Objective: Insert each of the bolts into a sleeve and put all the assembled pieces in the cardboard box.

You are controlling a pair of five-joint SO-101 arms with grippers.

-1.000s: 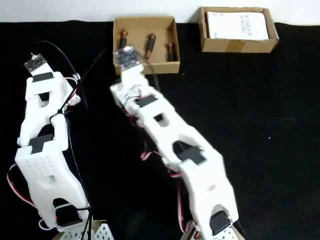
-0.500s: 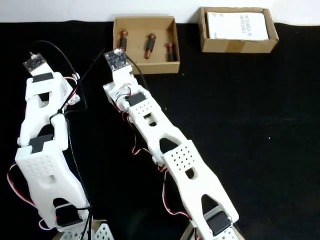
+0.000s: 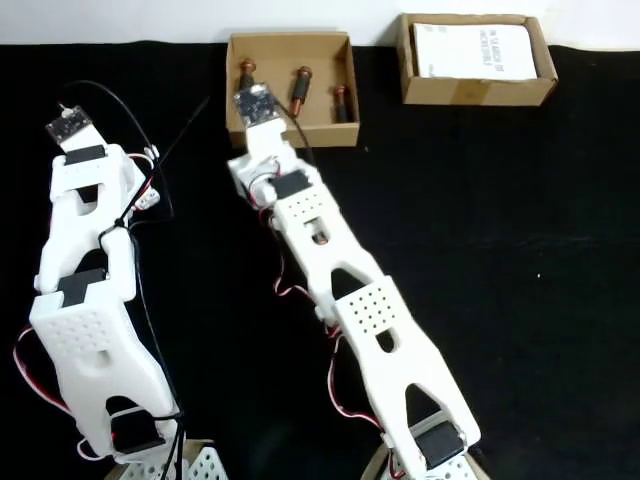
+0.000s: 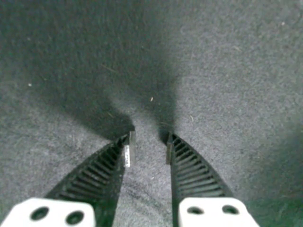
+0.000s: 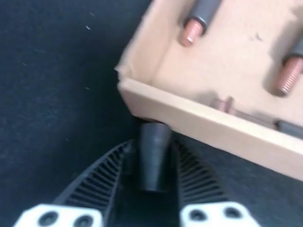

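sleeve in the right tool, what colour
The sleeve is dark grey, clearest in the right wrist view.

The near wall of the cardboard box (image 5: 203,124) stands directly before the sleeve (image 5: 152,161) in the right jaws (touching or nearly so). Inside, 3 assembled pieces (image 3: 300,90) leave bare floor between them. Bare worktop (image 4: 213,71) lies under the left jaws.

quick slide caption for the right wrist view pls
Right gripper holds a dark sleeve just outside the wall of the cardboard box, assembled pieces inside.
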